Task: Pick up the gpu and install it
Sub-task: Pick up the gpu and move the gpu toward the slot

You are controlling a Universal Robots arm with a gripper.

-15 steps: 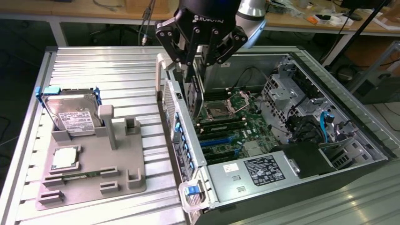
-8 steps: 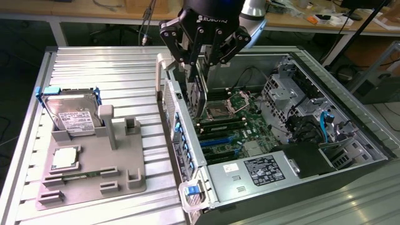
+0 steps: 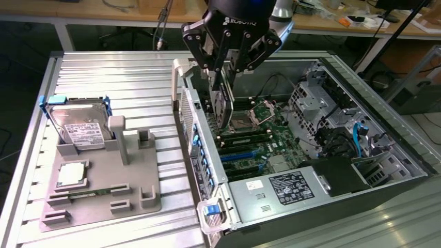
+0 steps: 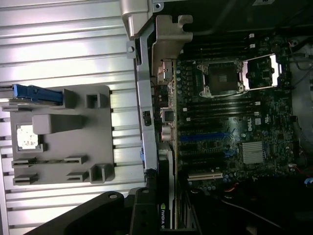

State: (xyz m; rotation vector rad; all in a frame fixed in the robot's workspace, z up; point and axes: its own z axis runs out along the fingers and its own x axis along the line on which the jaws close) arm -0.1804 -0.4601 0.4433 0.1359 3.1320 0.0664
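Grey plastic fixture tray (image 3: pixel 103 191) lies at the exterior view's left on the ribbed aluminium bench (image 3: pixel 110 72), with a silver hard drive with a white label (image 3: pixel 81 132) standing in it. Further right, the black end effector (image 3: pixel 226 72) is clamped on the gpu (image 3: pixel 222 106), a thin dark circuit card held edge-down inside the open black computer case (image 3: pixel 331 217), over the green motherboard (image 3: pixel 276 150). The pick-up looks done. I cannot tell whether the card's lower edge touches a slot, so seating seems unfinished.

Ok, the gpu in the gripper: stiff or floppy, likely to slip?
Probably stiff: the gpu hangs straight below the gripper. Likely light, being a thin card. Pinched near its upper end, it may pivot if pushed sideways.
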